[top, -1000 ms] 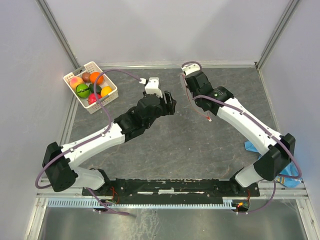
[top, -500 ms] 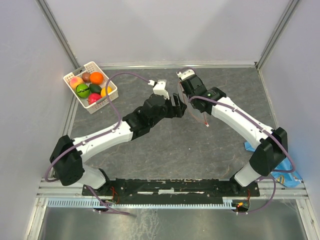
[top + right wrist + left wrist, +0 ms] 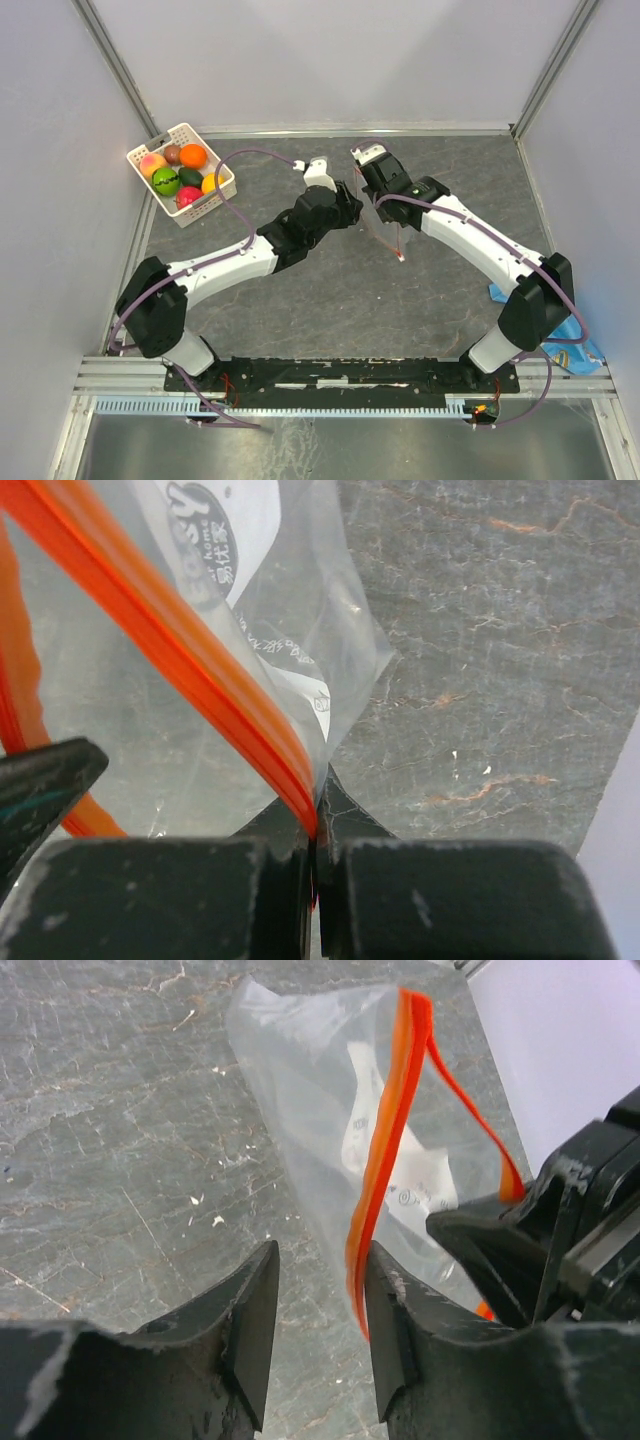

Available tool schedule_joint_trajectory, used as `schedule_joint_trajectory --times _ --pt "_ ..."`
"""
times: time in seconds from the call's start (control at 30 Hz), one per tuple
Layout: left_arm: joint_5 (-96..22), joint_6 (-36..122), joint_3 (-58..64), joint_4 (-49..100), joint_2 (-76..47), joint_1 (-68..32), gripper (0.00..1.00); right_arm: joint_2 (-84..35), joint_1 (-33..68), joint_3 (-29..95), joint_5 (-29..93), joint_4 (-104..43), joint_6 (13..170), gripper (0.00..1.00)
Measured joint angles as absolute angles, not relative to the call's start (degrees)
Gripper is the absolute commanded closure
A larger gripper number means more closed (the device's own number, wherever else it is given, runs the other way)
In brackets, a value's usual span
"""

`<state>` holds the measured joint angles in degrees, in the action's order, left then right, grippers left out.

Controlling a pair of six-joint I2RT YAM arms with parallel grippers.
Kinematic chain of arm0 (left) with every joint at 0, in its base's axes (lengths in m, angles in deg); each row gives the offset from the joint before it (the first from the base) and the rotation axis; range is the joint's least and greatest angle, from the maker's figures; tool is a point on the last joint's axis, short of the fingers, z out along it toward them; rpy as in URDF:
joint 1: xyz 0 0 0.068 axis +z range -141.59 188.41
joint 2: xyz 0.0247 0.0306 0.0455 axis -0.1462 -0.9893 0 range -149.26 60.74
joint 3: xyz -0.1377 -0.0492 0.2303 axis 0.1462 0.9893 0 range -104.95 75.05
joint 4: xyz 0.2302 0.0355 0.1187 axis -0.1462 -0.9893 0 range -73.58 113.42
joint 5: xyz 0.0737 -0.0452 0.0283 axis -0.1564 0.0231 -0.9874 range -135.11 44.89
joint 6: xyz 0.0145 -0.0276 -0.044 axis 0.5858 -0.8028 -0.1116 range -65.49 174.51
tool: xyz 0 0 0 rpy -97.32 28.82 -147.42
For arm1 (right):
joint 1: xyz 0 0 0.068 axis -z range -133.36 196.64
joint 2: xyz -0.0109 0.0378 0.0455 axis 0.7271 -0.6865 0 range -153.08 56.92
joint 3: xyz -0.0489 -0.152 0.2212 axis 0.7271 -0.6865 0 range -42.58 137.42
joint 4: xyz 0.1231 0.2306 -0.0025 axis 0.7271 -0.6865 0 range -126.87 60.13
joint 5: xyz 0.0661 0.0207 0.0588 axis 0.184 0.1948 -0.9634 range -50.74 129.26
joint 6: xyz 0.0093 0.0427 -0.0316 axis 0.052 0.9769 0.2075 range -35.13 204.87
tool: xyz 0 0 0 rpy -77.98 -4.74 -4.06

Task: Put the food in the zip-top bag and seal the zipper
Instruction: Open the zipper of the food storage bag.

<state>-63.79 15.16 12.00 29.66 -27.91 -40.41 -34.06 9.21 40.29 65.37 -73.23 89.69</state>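
We judge the bag (image 3: 320, 1090) to be almost weightless, limp and crinkly. Its slick film will slide out of a loose pinch and fall shut unless both lips are kept apart. The best place to take it is the zipper strip (image 3: 385, 1150), its one thick, stiffer edge. The bag hangs over the middle of the table (image 3: 330, 300), a little toward twelve o'clock, between the two arms. The right gripper (image 3: 315, 830) has its fingers pressed together on one lip of that strip and carries the bag. The left gripper (image 3: 322, 1300) has its fingers spread. The other lip runs down into the gap, close against the finger at three o'clock in the left wrist view, and we see no pinch there yet. The toy fruits (image 3: 180, 172) lie in the basket (image 3: 222, 196) at the ten o'clock corner, well apart from the bag, which looks empty. From above, the clear film nearly vanishes against the grey surface, so we cannot tell how wide the mouth gapes. The strip's lower end is hidden behind the left fingers, and the label print can be partly read in the right wrist view.
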Motion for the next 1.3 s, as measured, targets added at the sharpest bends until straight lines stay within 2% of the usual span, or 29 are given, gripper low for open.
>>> schedule_joint_trajectory --times 0.1,0.2,0.23,0.33,0.63,0.87,1.3 --pt "-64.7 15.1 12.0 30.9 -28.6 -40.2 0.70 -34.1 9.2 39.8 64.0 -73.2 90.2 0.99" --pt "-64.9 14.7 12.0 31.5 -29.6 -40.2 0.94 -34.1 9.2 39.7 62.9 -73.2 90.8 0.98" --pt "-65.1 14.6 12.0 31.5 -30.0 -40.2 0.97 -34.1 9.2 39.7 62.5 -73.2 91.0 0.97" --pt "-65.4 13.6 12.0 31.6 -30.8 -40.2 0.97 -34.0 9.1 39.4 61.8 -73.2 91.6 0.92" --pt "-67.1 7.0 13.7 31.7 -30.1 -39.6 0.97 -32.7 6.5 36.0 61.7 -72.1 95.4 0.67" --pt "-67.1 2.8 15.8 31.6 -28.1 -38.9 0.97 -30.3 3.8 31.0 62.6 -69.5 98.2 0.61" --pt "-67.0 -0.8 17.8 32.0 -26.2 -38.9 0.97 -26.8 0.5 22.5 64.8 -62.8 103.5 0.37"
